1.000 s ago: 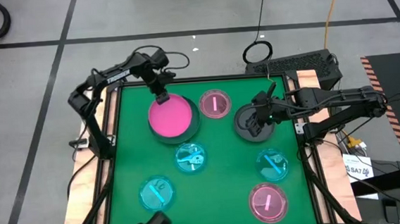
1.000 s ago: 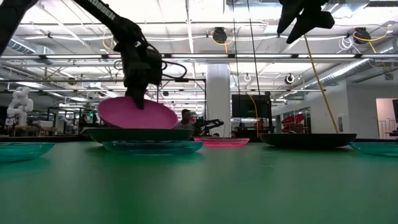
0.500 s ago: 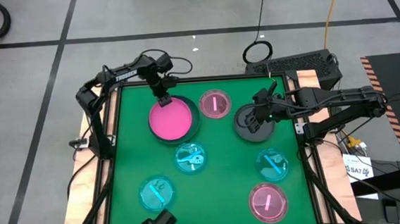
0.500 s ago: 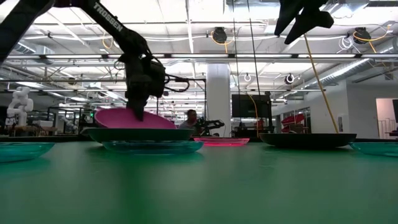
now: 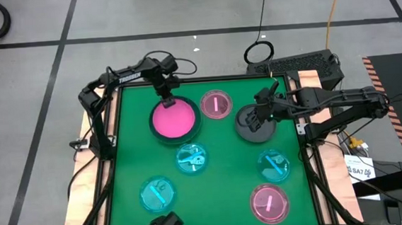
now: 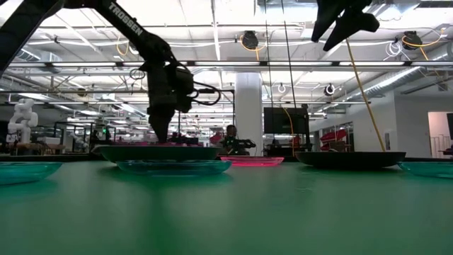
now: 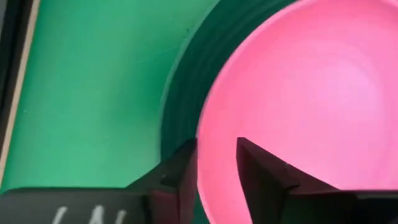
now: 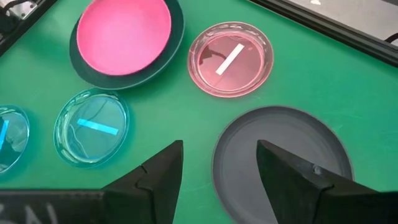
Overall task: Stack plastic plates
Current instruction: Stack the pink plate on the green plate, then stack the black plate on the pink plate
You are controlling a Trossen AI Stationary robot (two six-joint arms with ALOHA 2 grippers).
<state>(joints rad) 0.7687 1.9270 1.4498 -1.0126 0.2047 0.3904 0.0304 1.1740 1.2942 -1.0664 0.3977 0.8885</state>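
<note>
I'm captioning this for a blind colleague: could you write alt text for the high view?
Seen from above, the left claw sits at the far rim of the bright pink plate, which lies inside a dark green plate on the green table. The right claw hangs open over a dark grey plate; two translucent pink and three cyan plates lie scattered, unstacked.

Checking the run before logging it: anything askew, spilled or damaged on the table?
Nothing stands out. The opaque bright pink plastic plate sits nested in a dark green plastic plate, with the left gripper at its rim. The other plates lie flat and apart on the green mat.
</note>
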